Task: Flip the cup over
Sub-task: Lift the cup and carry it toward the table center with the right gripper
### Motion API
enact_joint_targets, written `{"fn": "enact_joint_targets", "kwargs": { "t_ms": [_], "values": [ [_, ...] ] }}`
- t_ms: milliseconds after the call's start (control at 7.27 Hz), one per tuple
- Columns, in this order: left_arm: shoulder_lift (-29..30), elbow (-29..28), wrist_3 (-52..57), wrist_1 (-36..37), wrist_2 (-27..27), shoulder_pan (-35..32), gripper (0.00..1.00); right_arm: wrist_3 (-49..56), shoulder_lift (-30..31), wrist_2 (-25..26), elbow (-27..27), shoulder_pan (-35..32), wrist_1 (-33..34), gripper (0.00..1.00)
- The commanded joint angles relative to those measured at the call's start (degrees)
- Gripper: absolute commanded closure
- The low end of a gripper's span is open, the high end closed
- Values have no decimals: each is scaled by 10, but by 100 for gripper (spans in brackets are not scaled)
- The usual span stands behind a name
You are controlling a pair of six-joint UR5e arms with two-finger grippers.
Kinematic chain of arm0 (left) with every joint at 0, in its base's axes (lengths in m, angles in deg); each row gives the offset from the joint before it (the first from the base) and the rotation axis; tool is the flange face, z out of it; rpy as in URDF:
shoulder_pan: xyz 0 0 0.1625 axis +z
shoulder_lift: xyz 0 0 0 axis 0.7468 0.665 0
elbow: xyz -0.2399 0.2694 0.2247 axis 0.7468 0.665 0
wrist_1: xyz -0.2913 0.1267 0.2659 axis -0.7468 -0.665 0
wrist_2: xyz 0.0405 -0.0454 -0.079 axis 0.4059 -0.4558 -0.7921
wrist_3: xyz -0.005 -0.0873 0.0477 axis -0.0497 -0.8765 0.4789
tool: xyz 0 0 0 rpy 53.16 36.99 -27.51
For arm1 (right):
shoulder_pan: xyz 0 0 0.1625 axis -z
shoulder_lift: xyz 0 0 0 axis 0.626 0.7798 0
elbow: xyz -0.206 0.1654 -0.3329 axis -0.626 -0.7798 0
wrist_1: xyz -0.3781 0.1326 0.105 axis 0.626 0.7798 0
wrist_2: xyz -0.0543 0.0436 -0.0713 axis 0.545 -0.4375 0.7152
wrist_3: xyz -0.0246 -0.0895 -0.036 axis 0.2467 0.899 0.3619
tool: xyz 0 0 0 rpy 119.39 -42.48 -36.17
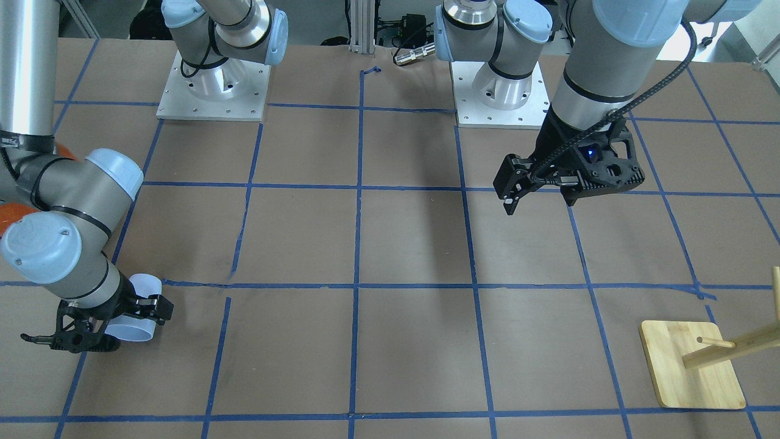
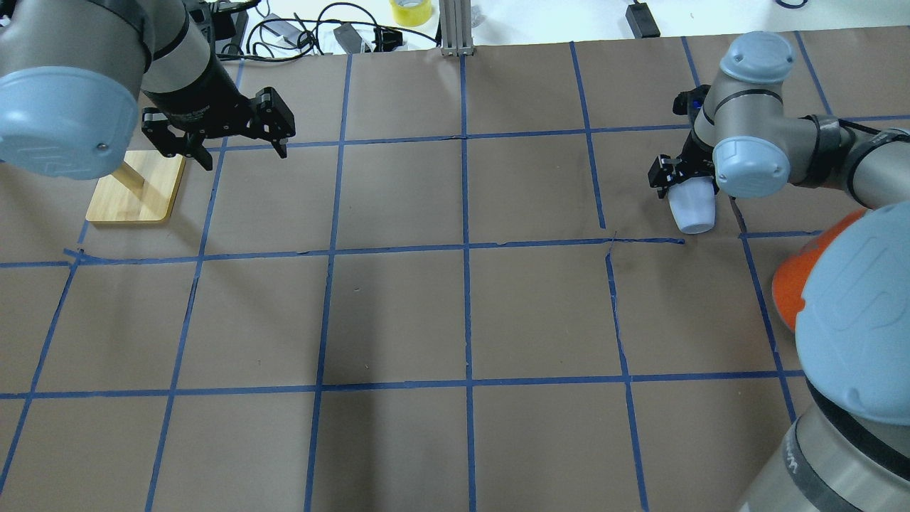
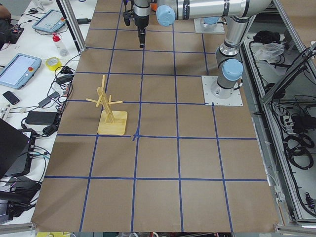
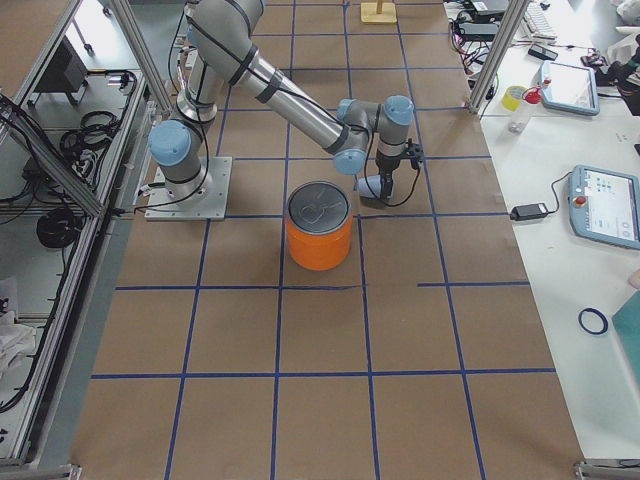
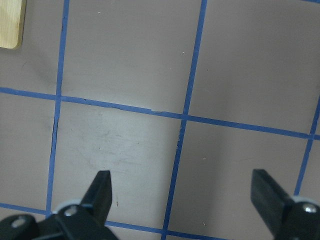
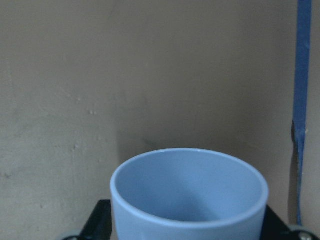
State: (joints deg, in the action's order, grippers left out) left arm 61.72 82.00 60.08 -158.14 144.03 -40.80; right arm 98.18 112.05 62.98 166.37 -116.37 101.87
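At two o'clock on the tabletop (image 2: 462, 313), right hand (image 1: 125, 320) is open around the tilted cup (image 2: 693, 206), flip seemingly unfinished; left hand (image 2: 245, 153) gapes empty.

Bright, even overhead light; faint soft shadows.

A flat table covered in brown paper (image 2: 462, 313) is marked into squares by a grid of blue tape (image 2: 467, 249). Directly on it stand a light wooden peg stand on a square base (image 3: 112, 126), a big orange can with a silver lid (image 4: 319, 238) and two square metal base plates (image 1: 177, 110) – one under each arm. The small pale blue plastic cup (image 2: 692, 206) sits low over the paper near the can – whether it touches cannot be told.
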Motion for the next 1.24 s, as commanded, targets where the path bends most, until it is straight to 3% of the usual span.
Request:
{"fn": "enact_joint_targets", "kwargs": {
  "t_ms": [0,826,1101],
  "values": [
    [0,0,2,0,1,0,0,9,0,0,-5,1,12,5],
    [-2,0,2,11,3,2,0,8,-7,0,0,4,53,7],
    [-1,0,2,12,4,2,0,17,-6,0,3,3,51,35]
  ]
}}
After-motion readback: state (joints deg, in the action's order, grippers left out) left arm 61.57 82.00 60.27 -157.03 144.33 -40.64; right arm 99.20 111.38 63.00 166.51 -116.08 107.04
